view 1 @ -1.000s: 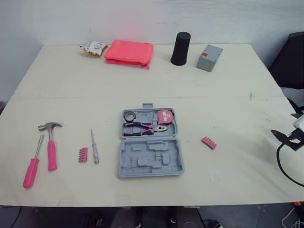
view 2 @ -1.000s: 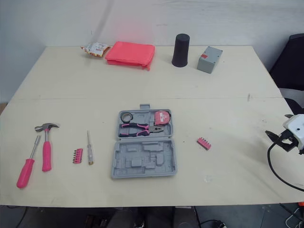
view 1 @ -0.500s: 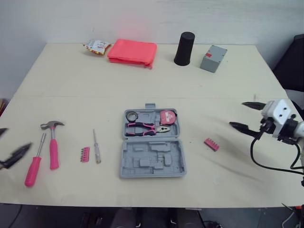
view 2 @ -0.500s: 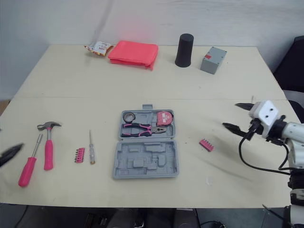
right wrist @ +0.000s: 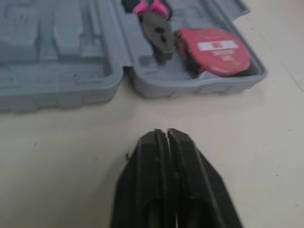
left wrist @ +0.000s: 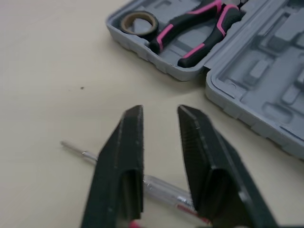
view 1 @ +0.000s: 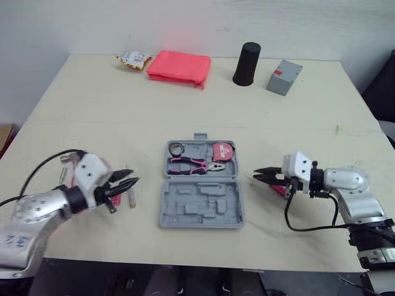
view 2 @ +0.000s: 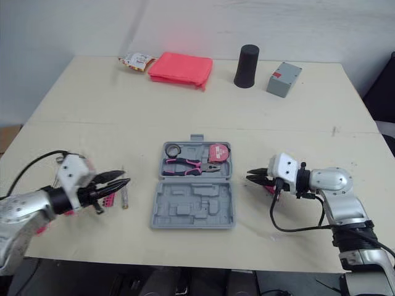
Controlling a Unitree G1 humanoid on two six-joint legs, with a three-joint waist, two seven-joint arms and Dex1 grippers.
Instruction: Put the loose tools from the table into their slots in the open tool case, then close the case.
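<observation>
Hovering over the screwdriver (left wrist: pixel 159 186), left claw (left wrist: pixel 160 114) parted; right claw (right wrist: pixel 166 135) pinched together near the case (right wrist: pixel 199 84).

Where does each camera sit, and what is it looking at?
Left eye and right eye views: on the head, looking down over the table at the open tool case; both arms show, left fingers and right fingers.
Left wrist view: on the left wrist, looking along its open fingers over the screwdriver toward the case.
Right wrist view: on the right wrist, looking along its shut fingers toward the tape measure.
Shared: both wrist views show the pliers.
</observation>
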